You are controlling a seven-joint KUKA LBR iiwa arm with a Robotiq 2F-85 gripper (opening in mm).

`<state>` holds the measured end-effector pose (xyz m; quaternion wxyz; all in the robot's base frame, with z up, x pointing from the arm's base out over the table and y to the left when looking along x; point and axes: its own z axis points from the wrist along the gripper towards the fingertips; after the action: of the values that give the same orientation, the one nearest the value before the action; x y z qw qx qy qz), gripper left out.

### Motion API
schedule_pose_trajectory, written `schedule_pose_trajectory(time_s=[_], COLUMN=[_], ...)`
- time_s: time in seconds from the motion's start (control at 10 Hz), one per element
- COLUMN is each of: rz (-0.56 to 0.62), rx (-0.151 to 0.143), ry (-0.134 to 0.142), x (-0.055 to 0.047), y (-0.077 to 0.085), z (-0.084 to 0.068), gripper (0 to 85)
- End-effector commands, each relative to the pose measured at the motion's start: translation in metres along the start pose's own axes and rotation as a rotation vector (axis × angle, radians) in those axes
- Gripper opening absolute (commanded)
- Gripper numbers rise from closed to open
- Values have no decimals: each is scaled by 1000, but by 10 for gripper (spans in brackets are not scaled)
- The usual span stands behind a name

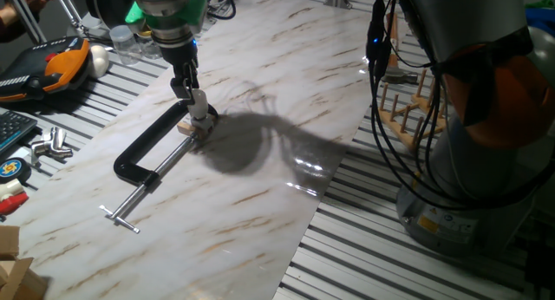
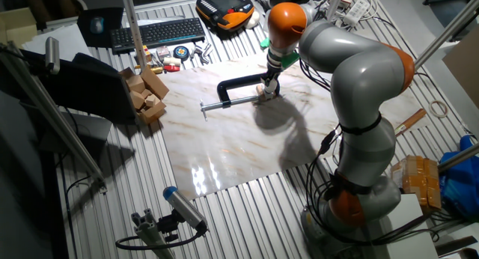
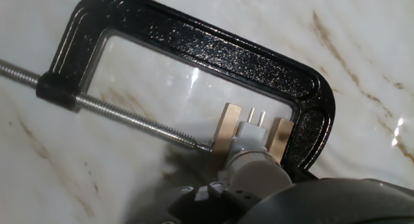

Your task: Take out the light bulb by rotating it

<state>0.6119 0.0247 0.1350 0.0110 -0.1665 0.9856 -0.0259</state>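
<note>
The light bulb (image 1: 200, 101) is a small white bulb upright in my gripper (image 1: 197, 107), which is opening around it. It stands right over the tan wooden block (image 1: 196, 127) that the black C-clamp (image 1: 152, 133) grips on the marble board. In the hand view the bulb (image 3: 255, 166) fills the lower middle. The grey socket's two metal pins (image 3: 256, 117) show between the block's two tan parts (image 3: 226, 125). I cannot tell whether the pins touch the block. The clamp (image 3: 213, 49) curves around behind. In the other fixed view the gripper (image 2: 268, 88) sits at the clamp's (image 2: 238, 81) right end.
An orange-black pendant (image 1: 61, 61) and a white egg-like thing (image 1: 100, 59) lie at the back left. Small tools (image 1: 48, 144) lie at the left edge. A wooden peg rack (image 1: 408, 109) and cables stand at the right. A keyboard (image 2: 157, 31) and wooden blocks (image 2: 146, 94) are beyond the board.
</note>
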Motion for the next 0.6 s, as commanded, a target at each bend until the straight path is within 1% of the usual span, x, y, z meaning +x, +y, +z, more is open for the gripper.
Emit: schedule_pose_trajectory(time_s=[0.0, 0.1, 0.2, 0.3, 0.4, 0.5], rz=[191, 329, 462, 612, 752, 889], rx=[-7, -1, 12, 16, 19, 32], ry=[10, 15, 2, -16, -21, -14], x=[0, -2, -2, -3, -3, -4], y=[0, -1, -1, -1, -1, -2], z=[-1, -2, -3, -3, -3, -3], gripper=[510, 680, 850, 850, 850, 850])
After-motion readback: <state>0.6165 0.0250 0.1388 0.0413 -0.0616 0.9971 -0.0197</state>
